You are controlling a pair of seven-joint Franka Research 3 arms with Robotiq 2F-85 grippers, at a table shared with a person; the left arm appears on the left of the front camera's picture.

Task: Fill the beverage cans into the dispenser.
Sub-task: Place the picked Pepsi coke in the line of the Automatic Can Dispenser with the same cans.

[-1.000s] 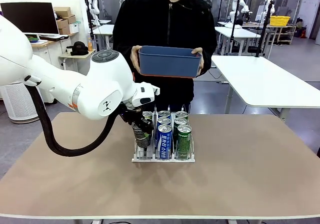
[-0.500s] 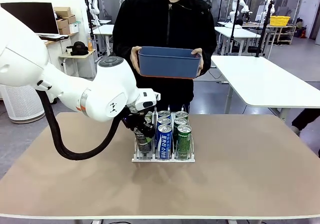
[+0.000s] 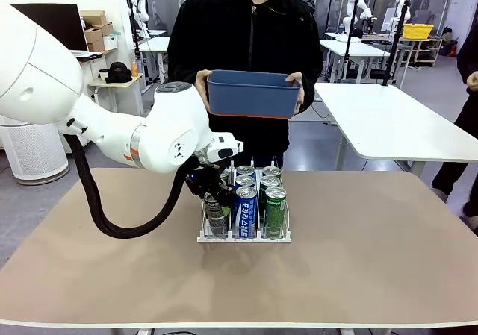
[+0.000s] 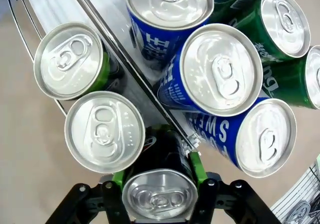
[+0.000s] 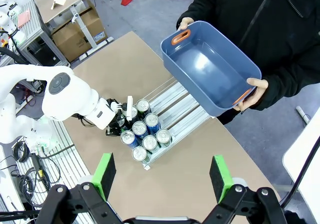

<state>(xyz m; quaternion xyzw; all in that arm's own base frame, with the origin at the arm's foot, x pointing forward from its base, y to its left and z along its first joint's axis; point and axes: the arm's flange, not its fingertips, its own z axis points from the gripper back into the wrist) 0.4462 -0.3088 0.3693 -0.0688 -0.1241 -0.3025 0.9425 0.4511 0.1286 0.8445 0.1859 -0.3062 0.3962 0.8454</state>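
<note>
3 lanes split the dispenser (image 3: 244, 237), which sits in the middle of the counter (image 3: 358, 260). Thin wire rails keep each row of cans in its own lane so they cannot roll sideways.

The left tool (image 4: 159, 180) is clenched on a dark can (image 4: 158, 200), with 1 green pad (image 4: 198, 168) pressed on each side of it. In the front view this can stands at the front of the left lane, the lane nearest the left arm. It looks low in the lane, but I cannot tell if its bottom touches the base yet. The tool grips it by the sides near the top, likely so it can go straight down between the rails without bumping the next can.

The dark can leans a little to the left. Its long side runs mostly up and down, and its silver top points up at the wrist camera. In the left wrist view 2 more silver tops (image 4: 104, 131) sit behind it in the same lane, upright. The blue cans (image 3: 244, 210) fill the middle lane and the green cans (image 3: 275, 210) fill the right lane, all standing with tops up.

The right tool (image 5: 162, 176) is released, its pads spread wide, high above the counter.

A person holds a blue bin (image 3: 253, 92) with both hands on the far side. It looks empty, so this may be the last can.
</note>
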